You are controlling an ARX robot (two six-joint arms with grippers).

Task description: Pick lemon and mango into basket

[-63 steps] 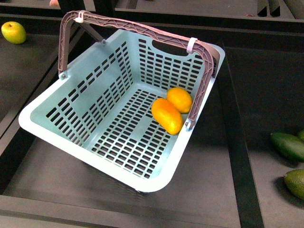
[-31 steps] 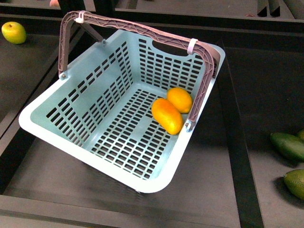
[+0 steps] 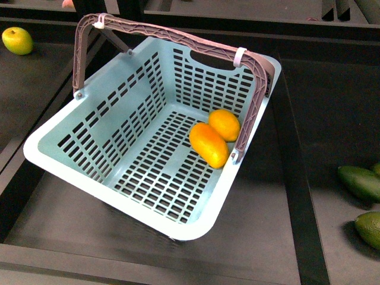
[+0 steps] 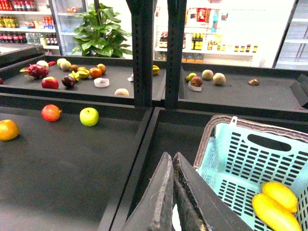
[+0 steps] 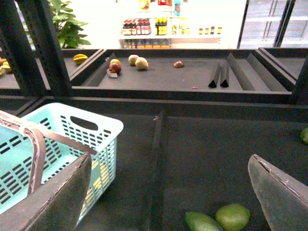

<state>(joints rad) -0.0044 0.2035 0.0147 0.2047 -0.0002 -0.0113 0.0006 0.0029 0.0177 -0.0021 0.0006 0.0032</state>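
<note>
The turquoise basket (image 3: pixel 119 196) sits tilted in the middle of the dark shelf, its brown handle (image 3: pixel 178 37) swung toward the back. Inside, against the right wall, the elongated mango (image 3: pixel 208 144) lies touching the rounder lemon (image 3: pixel 224 124). Neither gripper appears in the front view. In the left wrist view my left gripper (image 4: pixel 172 156) is shut on nothing, just beside the basket's (image 4: pixel 217 130) corner; the mango (image 4: pixel 275 214) and lemon (image 4: pixel 282 194) show inside. My right gripper (image 5: pixel 169 161) stands open and empty over the shelf, with the basket (image 5: pixel 103 130) off to one side.
A yellow-green apple (image 3: pixel 17 40) lies at the back left. Dark green oval fruits (image 3: pixel 359 181) (image 3: pixel 369 228) lie at the right, also as green fruits (image 5: pixel 216 219) below the right gripper. Raised dividers (image 3: pixel 297 178) flank the basket's bay. Loose fruit (image 4: pixel 89 116) and black posts (image 4: pixel 143 48) lie beyond the left gripper.
</note>
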